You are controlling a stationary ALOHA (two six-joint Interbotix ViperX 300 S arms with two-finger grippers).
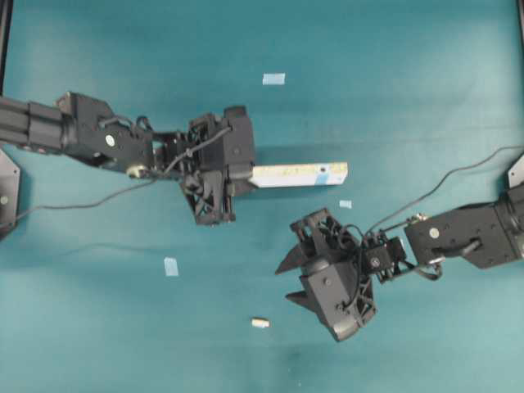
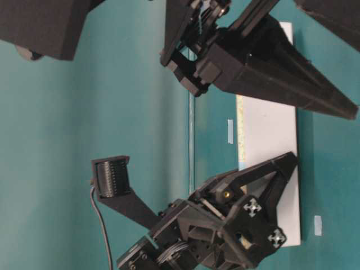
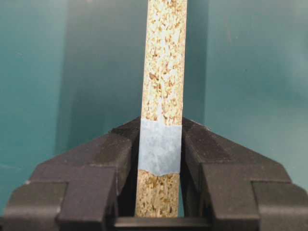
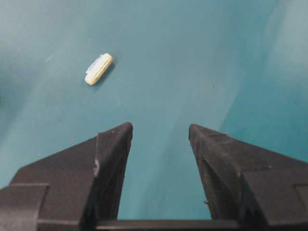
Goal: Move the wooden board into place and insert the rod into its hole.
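While clamped: wooden board [image 3: 162,91] between fingers [image 3: 211,163]

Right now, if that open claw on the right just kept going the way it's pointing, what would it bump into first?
Probably nothing but the teal table. The right gripper is open, and the rod lies ahead but off to the left of its line, so it would likely miss it.

Near end of the wooden board [image 1: 299,173] hidden inside left hand [image 1: 246,175]

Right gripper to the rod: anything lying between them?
Nothing. In the right wrist view, only bare teal table separates the open right gripper from the rod; the overhead view agrees.
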